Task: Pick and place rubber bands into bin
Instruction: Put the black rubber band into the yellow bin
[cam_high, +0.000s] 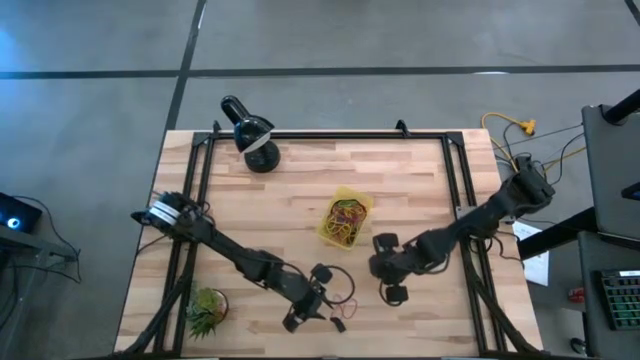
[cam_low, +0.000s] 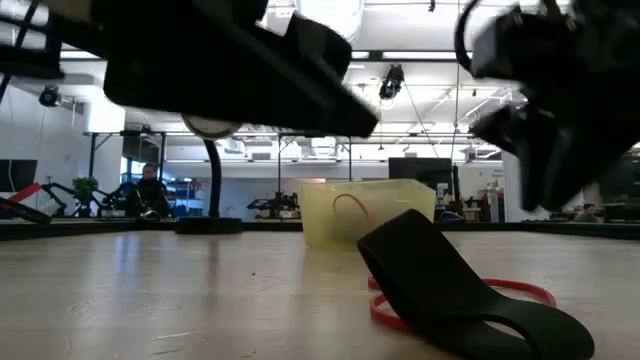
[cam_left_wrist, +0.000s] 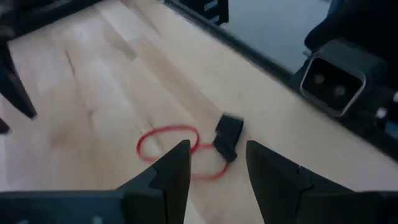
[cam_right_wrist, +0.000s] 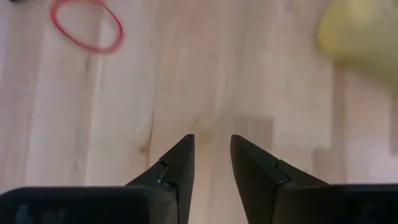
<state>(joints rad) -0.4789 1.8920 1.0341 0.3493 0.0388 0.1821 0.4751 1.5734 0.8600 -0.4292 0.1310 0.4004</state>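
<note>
The yellow bin (cam_high: 345, 220) stands mid-table with several coloured rubber bands inside it; it also shows in the low view (cam_low: 365, 212). On the wood near the front edge lie two red rubber bands (cam_left_wrist: 166, 142) and a wide black band (cam_left_wrist: 227, 138), also seen in the low view (cam_low: 450, 290). My left gripper (cam_left_wrist: 217, 152) hovers open just short of these bands, slanting down. My right gripper (cam_right_wrist: 211, 142) hangs open over bare wood in front of the bin, pointing steeply down, with one red band (cam_right_wrist: 87, 25) off to its side.
A black domed lamp (cam_high: 250, 135) stands at the far left of the table. A small spiky green plant (cam_high: 205, 310) sits at the near left corner. Black frame rails (cam_high: 455, 190) run along both sides and the far edge.
</note>
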